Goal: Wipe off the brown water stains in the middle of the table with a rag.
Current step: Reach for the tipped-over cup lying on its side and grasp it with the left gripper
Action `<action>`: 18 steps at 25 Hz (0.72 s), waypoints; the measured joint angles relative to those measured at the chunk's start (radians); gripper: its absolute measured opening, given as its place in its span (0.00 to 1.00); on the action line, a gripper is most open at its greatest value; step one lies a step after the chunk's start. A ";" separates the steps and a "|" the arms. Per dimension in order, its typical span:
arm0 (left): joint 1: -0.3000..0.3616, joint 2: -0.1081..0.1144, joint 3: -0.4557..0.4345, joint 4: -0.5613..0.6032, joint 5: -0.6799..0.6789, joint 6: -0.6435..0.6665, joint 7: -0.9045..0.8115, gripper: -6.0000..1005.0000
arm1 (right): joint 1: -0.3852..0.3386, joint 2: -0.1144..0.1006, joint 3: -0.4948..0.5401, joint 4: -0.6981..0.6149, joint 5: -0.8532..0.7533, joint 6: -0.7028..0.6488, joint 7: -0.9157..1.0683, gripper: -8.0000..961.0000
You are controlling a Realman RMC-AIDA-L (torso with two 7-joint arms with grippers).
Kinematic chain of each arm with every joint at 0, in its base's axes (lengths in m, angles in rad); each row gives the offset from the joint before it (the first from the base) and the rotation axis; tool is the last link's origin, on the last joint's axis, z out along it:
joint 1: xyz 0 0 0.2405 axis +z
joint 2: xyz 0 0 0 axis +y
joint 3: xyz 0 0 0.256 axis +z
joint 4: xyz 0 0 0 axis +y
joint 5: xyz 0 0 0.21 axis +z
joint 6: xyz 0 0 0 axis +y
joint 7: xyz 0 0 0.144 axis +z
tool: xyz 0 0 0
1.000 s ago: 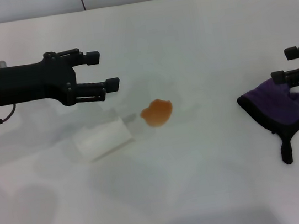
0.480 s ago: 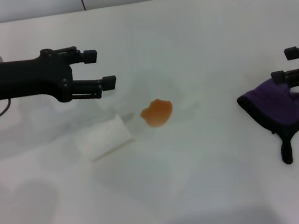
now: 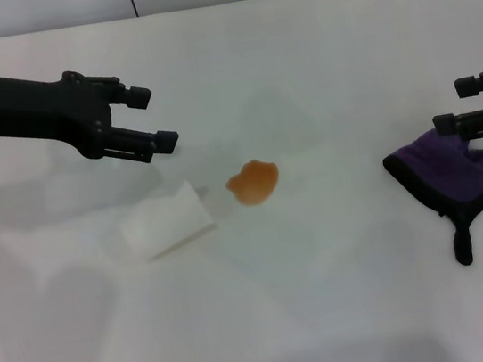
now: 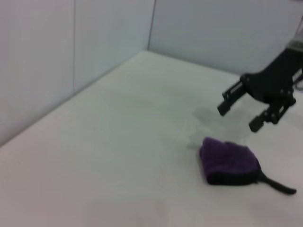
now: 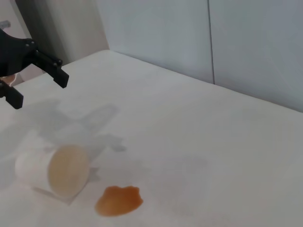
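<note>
Lying flat, rag (image 3: pixel 445 170) — strap tail toward the robot, right end effector (image 3: pixel 452 106) spread wide above.

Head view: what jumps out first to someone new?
The brown water stains sit mid-table, the only warm colour on the white top, with a white paper cup tipped on its side just to the robot's left of them. The rag lies in a dark purple heap near the robot's right edge, the right tool open right at it. The left tool hangs open above the cup.
</note>
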 joint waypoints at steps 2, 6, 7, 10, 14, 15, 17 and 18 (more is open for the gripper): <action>-0.019 0.007 0.000 0.000 0.036 0.003 -0.011 0.85 | 0.000 0.000 0.000 0.006 0.001 0.004 0.000 0.78; -0.057 0.014 0.000 -0.004 0.123 0.017 -0.037 0.85 | 0.000 0.000 0.000 0.013 0.016 0.009 -0.001 0.78; -0.061 0.014 0.000 -0.007 0.132 0.021 -0.040 0.85 | -0.001 0.000 0.000 0.014 0.019 0.011 -0.001 0.78; -0.069 0.014 0.000 -0.025 0.159 0.029 -0.048 0.85 | -0.001 0.000 0.000 0.014 0.024 0.016 -0.002 0.78; -0.065 0.014 0.000 -0.029 0.181 0.030 -0.053 0.85 | 0.000 0.000 0.000 0.015 0.025 0.018 -0.003 0.78; -0.061 0.014 0.000 -0.029 0.186 0.029 -0.054 0.85 | 0.000 0.000 0.000 0.015 0.026 0.019 -0.004 0.78; -0.056 0.014 0.000 -0.030 0.195 0.025 -0.054 0.85 | 0.000 0.000 -0.001 0.015 0.027 0.021 -0.005 0.78; -0.056 0.014 0.000 -0.030 0.195 0.025 -0.054 0.85 | 0.001 0.000 -0.001 0.015 0.028 0.021 -0.005 0.78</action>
